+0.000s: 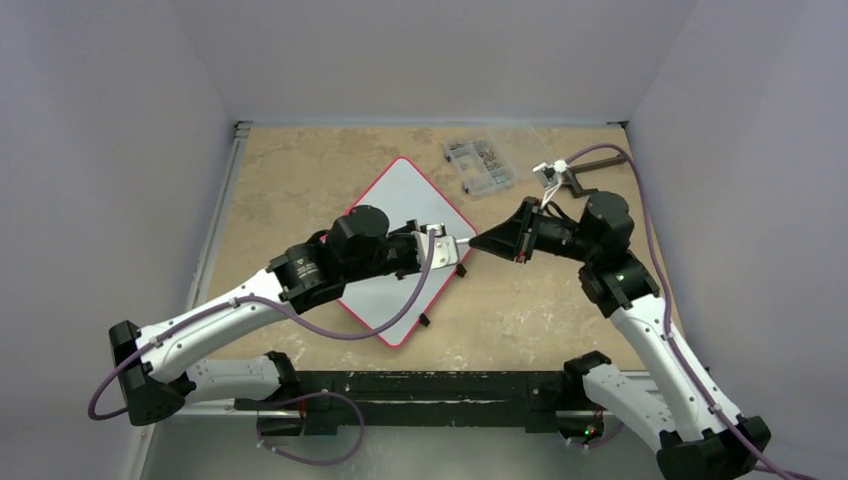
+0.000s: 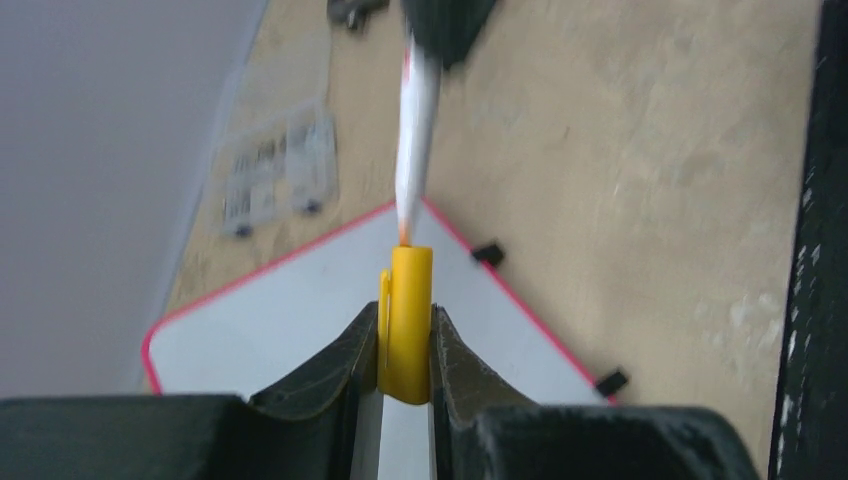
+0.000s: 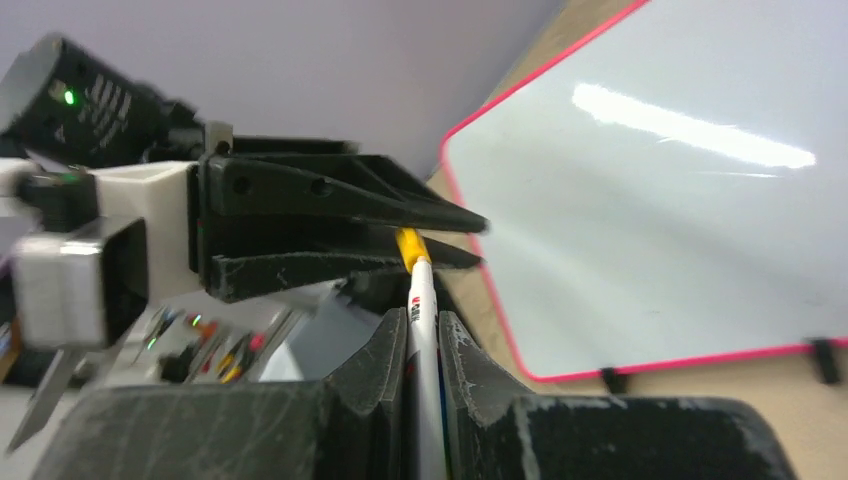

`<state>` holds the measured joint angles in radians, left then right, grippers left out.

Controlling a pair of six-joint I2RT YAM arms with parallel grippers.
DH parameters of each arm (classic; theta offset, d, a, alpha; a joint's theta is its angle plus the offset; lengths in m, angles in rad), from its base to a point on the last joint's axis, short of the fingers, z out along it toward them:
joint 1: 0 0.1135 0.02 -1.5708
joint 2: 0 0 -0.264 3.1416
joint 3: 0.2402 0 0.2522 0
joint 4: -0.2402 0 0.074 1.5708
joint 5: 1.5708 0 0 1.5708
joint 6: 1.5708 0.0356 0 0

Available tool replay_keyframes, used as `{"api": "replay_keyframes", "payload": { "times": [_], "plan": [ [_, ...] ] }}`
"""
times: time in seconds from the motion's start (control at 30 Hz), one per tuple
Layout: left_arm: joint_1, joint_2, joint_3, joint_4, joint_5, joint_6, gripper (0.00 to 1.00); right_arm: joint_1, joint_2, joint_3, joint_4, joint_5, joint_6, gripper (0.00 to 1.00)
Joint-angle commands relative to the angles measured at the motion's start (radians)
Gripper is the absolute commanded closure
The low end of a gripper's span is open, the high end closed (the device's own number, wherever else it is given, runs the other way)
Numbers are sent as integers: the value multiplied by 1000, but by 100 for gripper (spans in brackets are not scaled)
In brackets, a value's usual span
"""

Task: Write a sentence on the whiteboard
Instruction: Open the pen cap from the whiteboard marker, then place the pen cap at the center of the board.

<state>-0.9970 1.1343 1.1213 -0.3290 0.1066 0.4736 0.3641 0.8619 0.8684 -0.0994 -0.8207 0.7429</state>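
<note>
The left gripper (image 2: 405,308) clamps the yellow plastic marker cap (image 2: 410,270). The right gripper (image 3: 421,315) clamps the white marker barrel (image 3: 418,285), seemingly to pull the 2 apart. The red-rimmed white whiteboard (image 1: 400,195) lies unwritten beneath the left gripper. Only the left wrist view shows the orange tip (image 2: 403,236) at the cap's mouth.

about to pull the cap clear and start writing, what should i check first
1. Left gripper shut on the yellow cap: ok.
2. Right gripper shut on the marker: ok.
3. Cap clear of the orange tip: cannot tell, the tip sits right at the cap's mouth.
4. Whiteboard bare, with no writing yet: ok.
5. Whiteboard lying flat below the left gripper: ok.
6. Parts box apart from the board: ok.
</note>
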Motion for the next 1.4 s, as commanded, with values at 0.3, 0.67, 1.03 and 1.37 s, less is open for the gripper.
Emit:
{"api": "replay_keyframes", "payload": {
  "times": [0.3, 0.67, 1.03, 1.37],
  "plan": [
    [163, -68, -24, -213, -209, -9, 100, -213, -72, 65, -114, 12, -99, 100],
    [10, 99, 100, -243, -228, -238, 100, -212, -105, 157, -284, 639, -202, 100],
    [-108, 369, 56, 44, -165, -513, 100, -213, -79, 145, -213, 794, -210, 100],
    [-133, 624, 128, 203, -128, -591, 100, -213, -102, 164, -206, 921, -219, 100]
  ]
}}
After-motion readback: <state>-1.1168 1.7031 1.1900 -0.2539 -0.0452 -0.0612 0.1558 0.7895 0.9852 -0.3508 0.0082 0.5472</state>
